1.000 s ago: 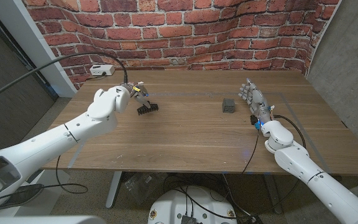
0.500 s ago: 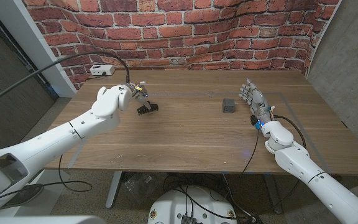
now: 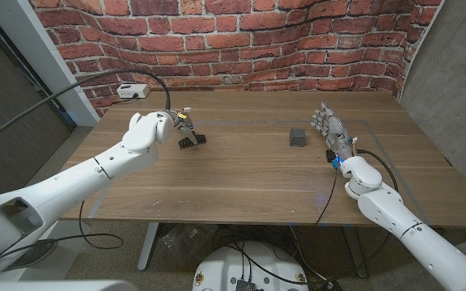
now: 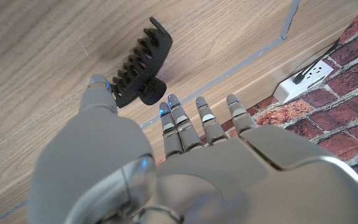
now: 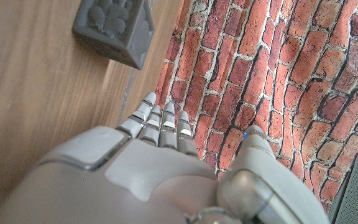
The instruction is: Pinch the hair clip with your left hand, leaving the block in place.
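One black hair clip (image 3: 191, 140) on wooden table (image 3: 241, 174), left hand (image 3: 171, 125) just beside it, fingers spread, grasping nothing. One grey block (image 3: 298, 137) well apart, nothing between; right hand (image 3: 331, 132) released, fingers extended. One white power strip (image 3: 132, 91) at brick wall (image 3: 241, 40).

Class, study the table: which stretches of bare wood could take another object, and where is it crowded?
Free: the wide strip of table along the near edge, and the middle between the hair clip and the block. Crowded: the far left, where the left hand is just beside the clip, and the patch between the block and the right hand.
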